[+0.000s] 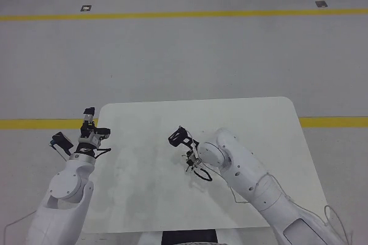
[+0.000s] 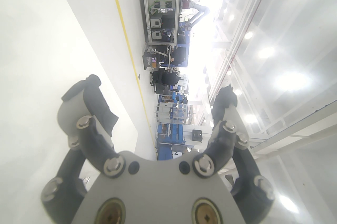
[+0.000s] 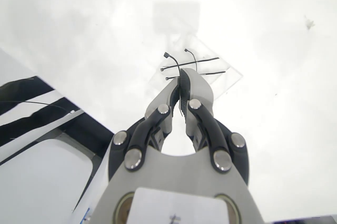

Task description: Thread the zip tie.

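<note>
Over the middle of the white table (image 1: 251, 119) the right gripper (image 3: 181, 75) points down, fingers pinched shut on a black zip tie (image 3: 173, 59). The tie's strap is clamped between the pads. Its head end curves up and out past the fingertips, and a short bit of tail pokes out behind the fingers toward the wrist. The tie is not threaded; head and tail are apart.

Just beyond the fingertips, a clear sheet (image 3: 223, 82) lies flat on the table with spare zip ties (image 3: 208, 59) on it. Two lie roughly parallel and one curved one crosses them. Whether the held tie touches them is hard to tell.

At the table's left edge is the left gripper (image 2: 158, 92), fingers spread wide with nothing between them. It is turned sideways, aimed along the table edge toward the room beyond, well apart from the right gripper and the ties. A yellow floor line (image 1: 184, 13) runs past the far side of the table.
</note>
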`<control>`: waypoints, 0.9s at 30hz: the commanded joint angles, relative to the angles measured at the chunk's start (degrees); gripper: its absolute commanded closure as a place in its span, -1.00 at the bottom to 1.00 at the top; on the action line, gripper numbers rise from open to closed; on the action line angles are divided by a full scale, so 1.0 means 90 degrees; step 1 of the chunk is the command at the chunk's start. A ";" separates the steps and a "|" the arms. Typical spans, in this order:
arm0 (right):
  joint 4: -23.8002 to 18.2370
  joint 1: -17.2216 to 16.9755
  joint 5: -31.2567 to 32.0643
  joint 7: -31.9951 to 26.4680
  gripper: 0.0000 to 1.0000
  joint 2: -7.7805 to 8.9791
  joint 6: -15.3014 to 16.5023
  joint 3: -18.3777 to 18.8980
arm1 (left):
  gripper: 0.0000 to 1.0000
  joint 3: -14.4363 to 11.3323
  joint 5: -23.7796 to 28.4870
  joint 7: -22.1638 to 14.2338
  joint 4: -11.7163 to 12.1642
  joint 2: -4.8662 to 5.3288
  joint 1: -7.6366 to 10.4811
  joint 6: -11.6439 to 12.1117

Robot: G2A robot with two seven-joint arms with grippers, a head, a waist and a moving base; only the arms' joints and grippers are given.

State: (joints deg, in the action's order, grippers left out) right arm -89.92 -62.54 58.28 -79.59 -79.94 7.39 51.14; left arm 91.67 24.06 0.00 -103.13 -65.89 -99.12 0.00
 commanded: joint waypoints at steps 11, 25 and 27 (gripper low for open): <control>-0.0541 -0.0586 -0.1953 0.0471 1.00 0.0222 0.0955 0.1045 | -1.00 0.0000 0.0000 0.0000 0.0000 0.0000 0.0000 0.0000; -0.0348 -0.0064 -0.2364 0.1085 1.00 0.0134 0.0467 0.0702 | -1.00 0.0000 0.0000 0.0000 0.0000 0.0000 0.0000 0.0000; -0.0098 0.0322 -0.2524 0.1152 1.00 0.0062 0.0160 0.0527 | -1.00 0.0000 0.0000 0.0000 0.0000 0.0000 0.0000 0.0000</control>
State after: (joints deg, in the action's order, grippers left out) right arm -91.80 -61.27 36.11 -69.42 -79.14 10.07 56.52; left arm 91.67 24.06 0.00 -103.13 -65.89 -99.12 0.00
